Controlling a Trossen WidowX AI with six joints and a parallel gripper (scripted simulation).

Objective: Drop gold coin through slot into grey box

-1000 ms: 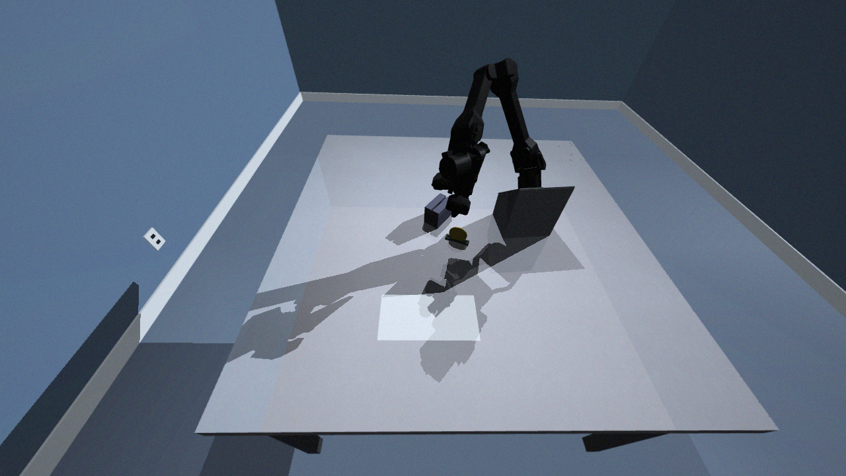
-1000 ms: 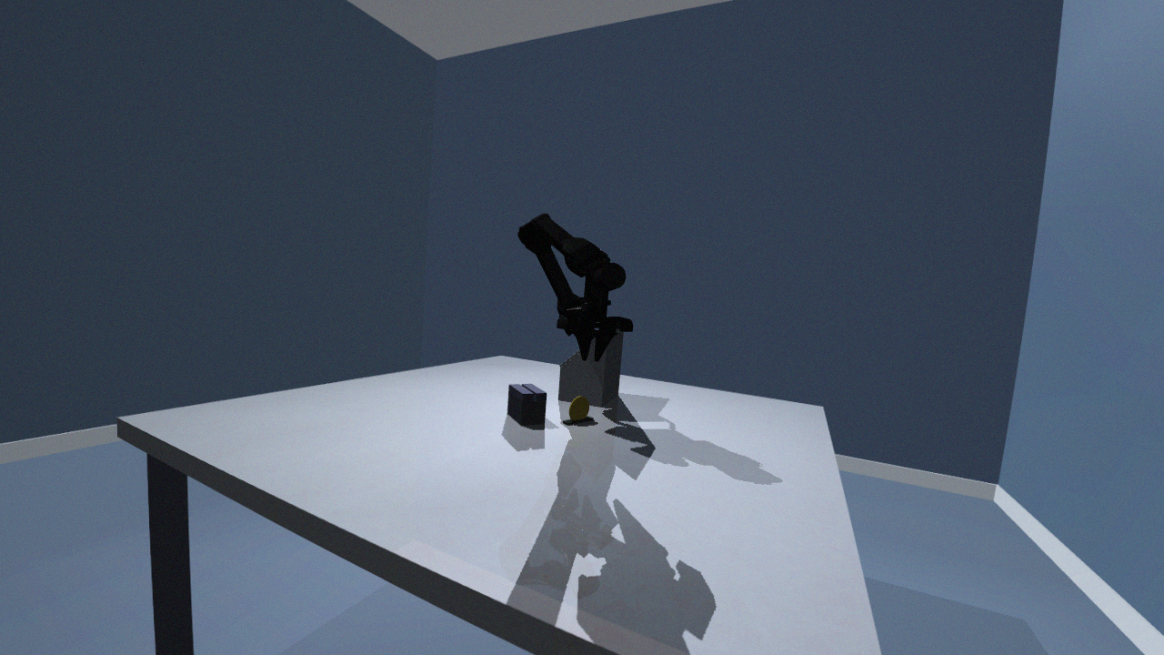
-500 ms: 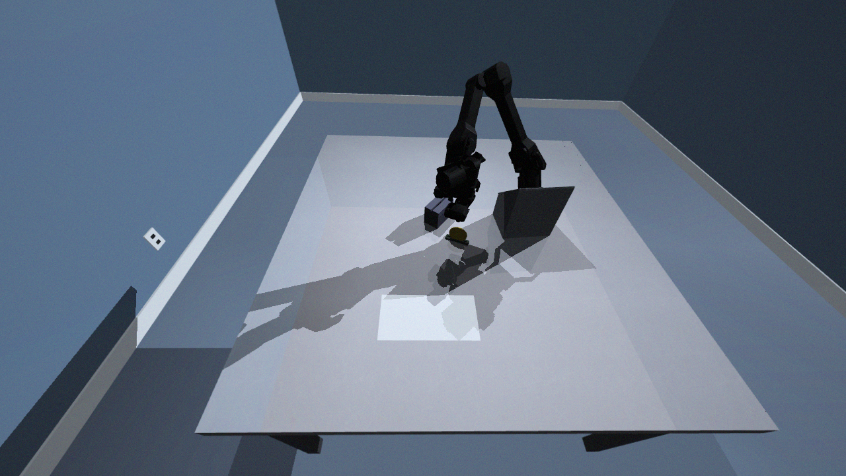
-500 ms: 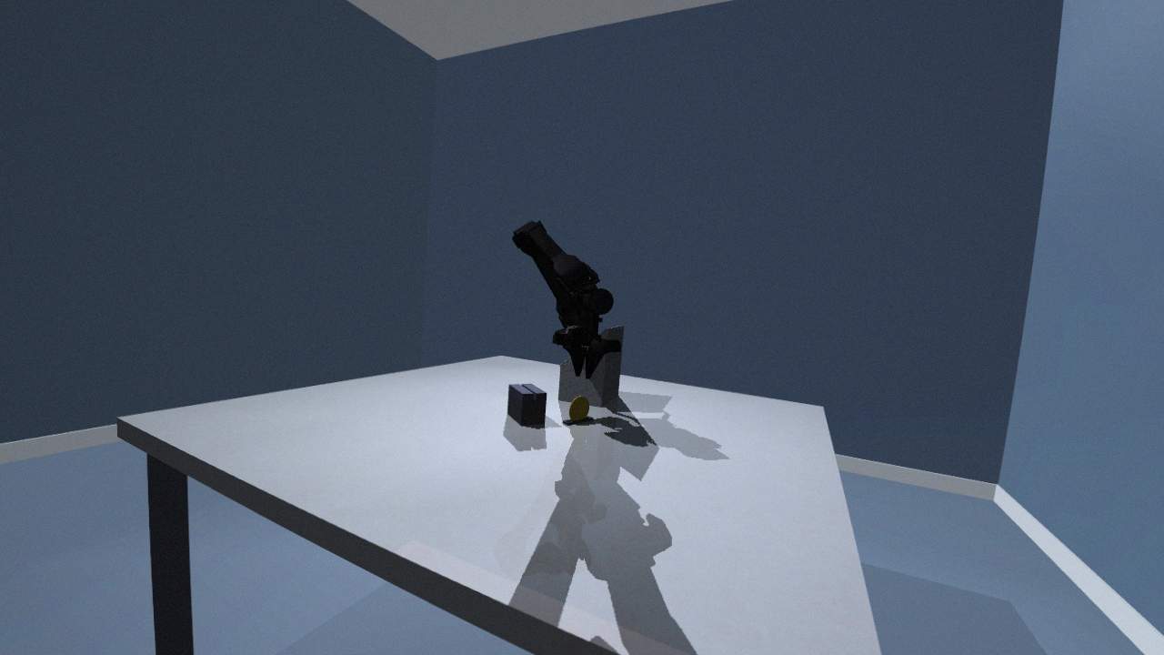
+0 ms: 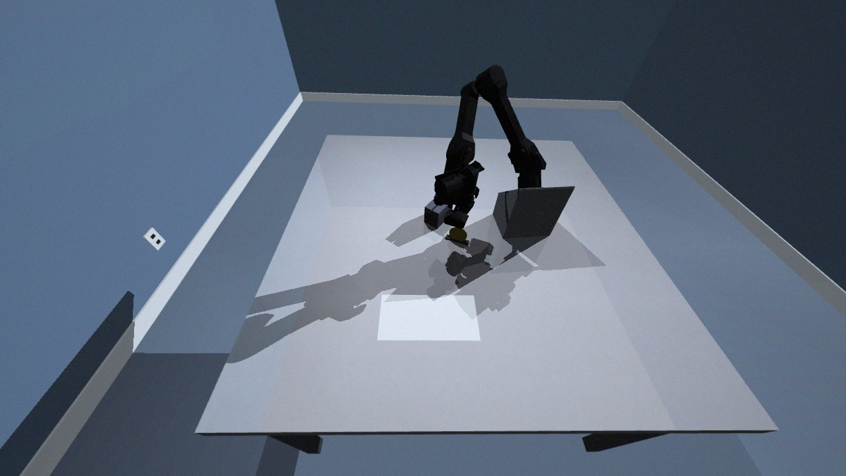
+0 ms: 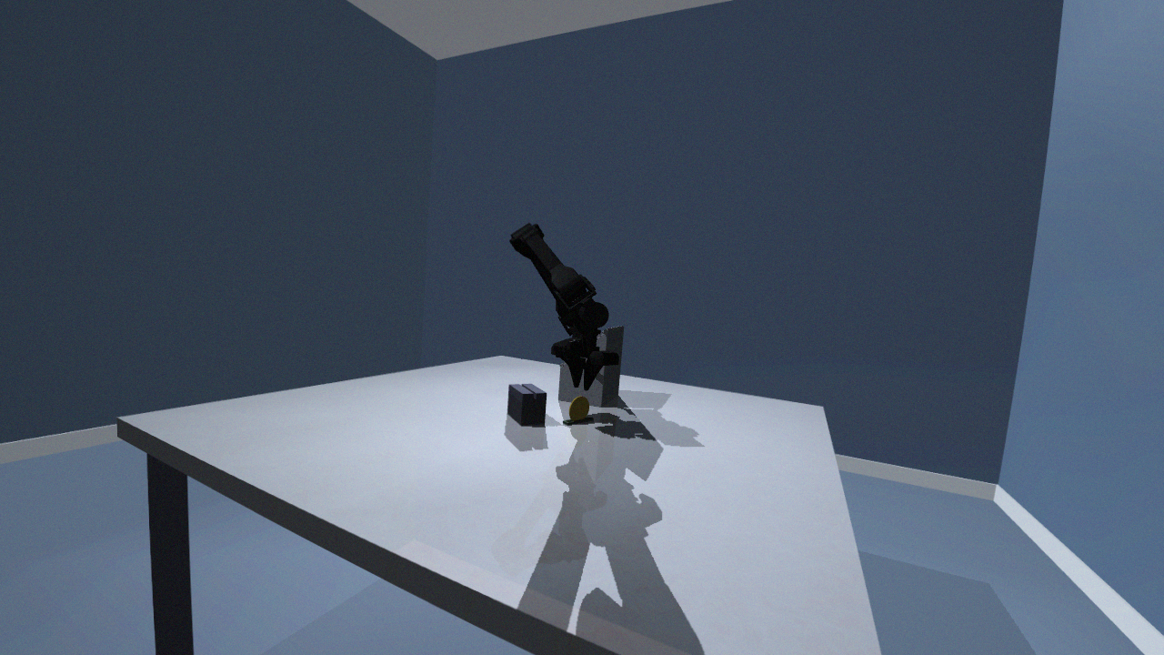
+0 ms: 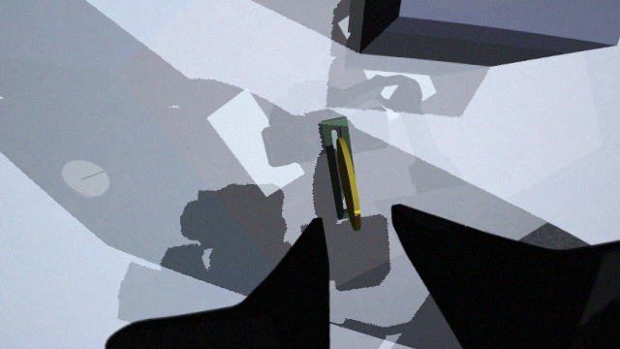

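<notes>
The gold coin [image 5: 457, 233] [image 6: 578, 408] [image 7: 349, 184] stands on its edge in the dark-green holder [image 5: 459, 241] [image 7: 331, 132] on the table. The closed grey box [image 5: 434, 214] [image 6: 527, 404] [image 7: 484, 24] stands just beside it; its slot is not clear in these views. My gripper [image 5: 457, 221] [image 6: 585, 379] [image 7: 356, 219] is open and empty. It points down and hangs a little above the coin, with the coin's near end showing in the gap between the two black fingertips in the wrist view.
A dark grey slanted panel [image 5: 532, 209] [image 6: 612, 358] stands at the arm's base, close behind the coin. The table [image 5: 591, 367] [image 6: 341, 423] carries strong shadows and a bright rectangular light patch [image 5: 428, 317] nearer the front.
</notes>
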